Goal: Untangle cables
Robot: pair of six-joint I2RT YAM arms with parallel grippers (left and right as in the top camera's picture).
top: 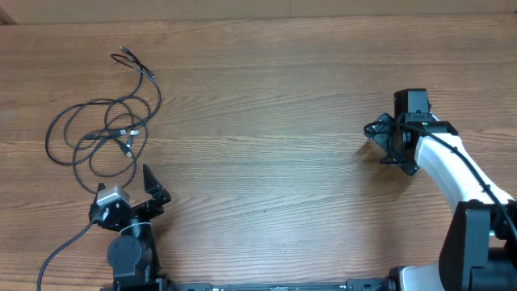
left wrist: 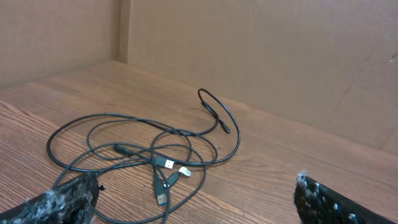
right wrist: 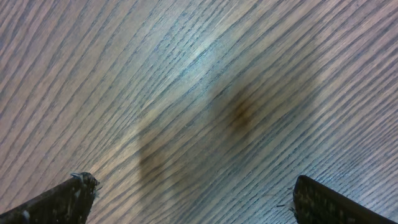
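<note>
- My left gripper (top: 125,184) is raised over the near left of the table (top: 266,178). Its jaws are spread wide, with nothing between them.
- In the left wrist view my two fingertips (left wrist: 71,198) show only at the bottom corners. Wood grain and the looped cables fill the gap between them.
- The cables (top: 101,133) lie on the left part of the table, just ahead of that gripper and not touching my fingers.
- They are thin black cords in loose loops that overlap and cross one another in the middle of the bunch.
- Several small plug ends (left wrist: 168,164), some of them silvery, lie close together on the wood near the middle of the bunch.
- One strand leaves the bunch toward the far side of the table, rises in a small arch and ends in a dark plug (top: 125,52).
- My right gripper (top: 386,145) is over the right side of the table, well apart from the cables. Its jaws are also wide and hold nothing.
- The right wrist view shows only wood grain between my fingertips, with a darker patch (right wrist: 239,112). I cannot tell whether it is a stain or a shadow.
- A plain brown wall (left wrist: 280,56) stands behind the far edge of the table.
</note>
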